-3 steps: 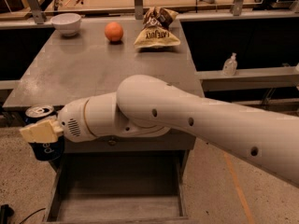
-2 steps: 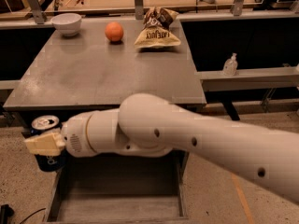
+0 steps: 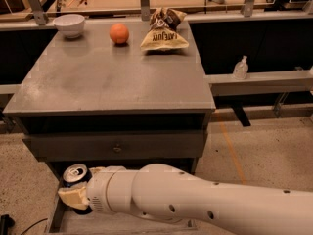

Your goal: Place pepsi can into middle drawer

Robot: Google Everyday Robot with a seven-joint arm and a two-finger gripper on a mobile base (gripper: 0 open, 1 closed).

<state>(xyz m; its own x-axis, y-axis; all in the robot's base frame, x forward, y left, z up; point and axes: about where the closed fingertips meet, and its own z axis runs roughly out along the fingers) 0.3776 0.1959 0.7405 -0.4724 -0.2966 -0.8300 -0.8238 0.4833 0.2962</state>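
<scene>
We see the end effector (image 3: 73,198) low at the left, below the front edge of the bench (image 3: 107,77) and just under the closed drawer front (image 3: 117,146) with its small knob. It is clenched on the pepsi can (image 3: 76,173): one pale finger (image 3: 72,196) lies across the can's side, and the second finger is hidden from us.

The can stands roughly upright over the back left corner of the open middle drawer (image 3: 55,217), close beside the drawer's left wall. We cannot tell whether its base touches the drawer floor. The gap between the closed front above and the can's top is narrow. The thick white arm (image 3: 205,204) reaches in from the right and covers most of the drawer, so only the left wall and a strip of grey floor along the bottom show. To the right of the bench the speckled floor (image 3: 264,155) lies open.

Of the can we see the silver top with its pull-tab, tipped slightly toward us, and a dark patch of its body under the finger; no lettering is readable.

At the back of the bench sit a white bowl (image 3: 69,24), an orange fruit (image 3: 119,33) and a chip bag (image 3: 164,31), well apart from the can.
</scene>
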